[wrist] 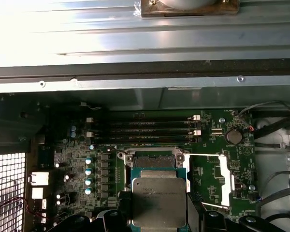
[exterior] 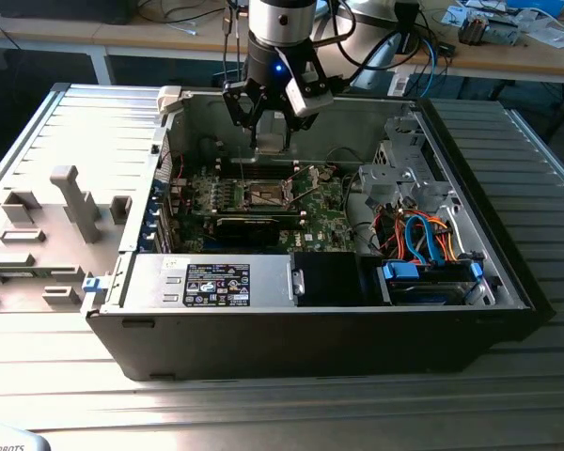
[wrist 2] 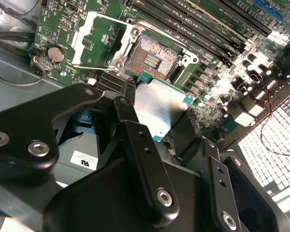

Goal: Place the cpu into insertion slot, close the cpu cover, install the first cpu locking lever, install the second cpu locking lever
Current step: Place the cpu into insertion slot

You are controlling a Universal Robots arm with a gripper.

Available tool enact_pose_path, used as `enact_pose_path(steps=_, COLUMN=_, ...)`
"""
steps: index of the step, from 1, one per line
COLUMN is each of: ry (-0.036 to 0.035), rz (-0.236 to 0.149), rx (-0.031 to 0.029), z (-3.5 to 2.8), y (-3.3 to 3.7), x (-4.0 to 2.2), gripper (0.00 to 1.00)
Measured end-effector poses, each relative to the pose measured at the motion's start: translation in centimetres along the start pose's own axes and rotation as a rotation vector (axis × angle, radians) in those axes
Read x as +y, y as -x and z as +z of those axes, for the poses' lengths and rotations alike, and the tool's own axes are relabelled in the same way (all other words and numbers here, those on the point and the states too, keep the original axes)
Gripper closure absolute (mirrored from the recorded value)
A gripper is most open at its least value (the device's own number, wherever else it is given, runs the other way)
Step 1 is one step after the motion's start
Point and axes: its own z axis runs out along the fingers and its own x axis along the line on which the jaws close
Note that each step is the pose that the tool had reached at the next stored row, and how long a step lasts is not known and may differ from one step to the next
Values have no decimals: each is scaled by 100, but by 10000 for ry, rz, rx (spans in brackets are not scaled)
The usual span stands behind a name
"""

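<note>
Though the case (exterior: 310,329) on the table (exterior: 545,188) lies open, its board's (exterior: 324,221) slot (wrist 2: 152,55) is bare, the cover (wrist 2: 84,36) swung open beside the slot. Above the slot, clear of it, hangs the cpu (wrist 2: 157,106), pinched at two opposite edges between the fingers (wrist 2: 130,116).

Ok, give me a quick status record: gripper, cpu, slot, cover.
gripper: shut on the cpu, inside the open computer case
cpu: off the green circuit board, close over the insertion slot, not seated
insertion slot: empty, contact field exposed
cpu cover: swung open, lying beside the slot
task state: cpu not yet placed, cover not yet closed
</note>
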Motion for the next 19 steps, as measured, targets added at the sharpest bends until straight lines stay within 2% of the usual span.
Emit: enact_pose_path(steps=19, ry=0, rz=0, rx=0, z=47, y=1, x=-4, gripper=46)
